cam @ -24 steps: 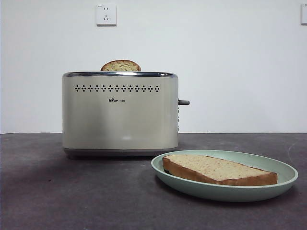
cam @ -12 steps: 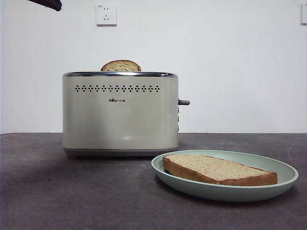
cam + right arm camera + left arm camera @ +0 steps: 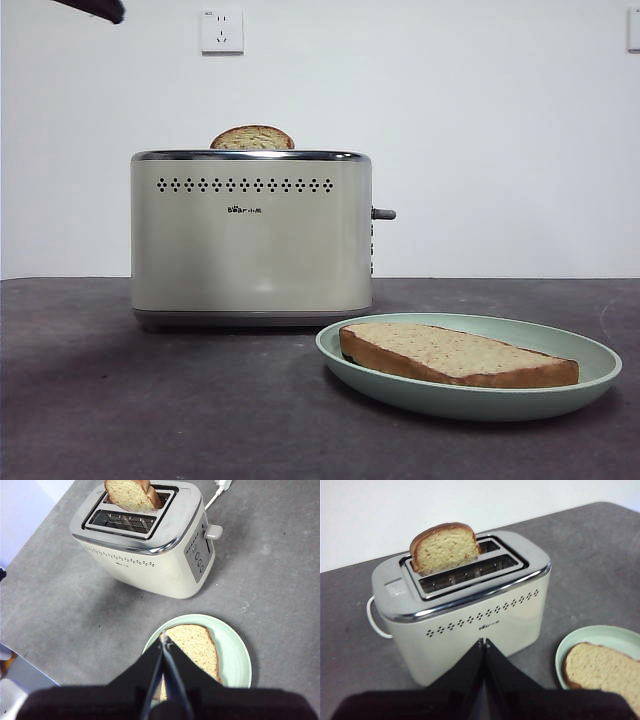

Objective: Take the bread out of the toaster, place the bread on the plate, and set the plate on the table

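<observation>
The toaster point(image 3: 250, 238) is seen standing upright on the table point(image 3: 150, 400), cream body w/ chrome top rim, a row of small dark holes on its side and a grey lever point(image 3: 384, 213) at one end. A darker, domed slice point(image 3: 251, 138) is held in the rear slot, its top poking above the rim; the slot nearer the front camera is seen bare in the left wrist view. A white cord point(image 3: 374, 622) is looped at the end of the toaster opp. the lever.

The plate point(image 3: 590, 385) is set flat on the table, near the toaster's lever end and closer to the front camera, apart from the toaster. The bread point(image 3: 455, 354) is laid flat in the plate, pale speckled face up, brown crust at the edge, taking up approx. half the plate's width.

The left gripper point(image 3: 483, 642) is held high above the table, pointed at the toaster's long side; its jaws are pressed together at the tips, w/ nothing between them. The right gripper point(image 3: 164, 638) is held above the plate, over the bread, not touching it; its jaws are likewise closed tip to tip and nothing is gripped. In the front view only a black tip point(image 3: 98, 8) is shown at the top corner. A wall socket point(image 3: 221, 29) is seen on the white wall behind.
</observation>
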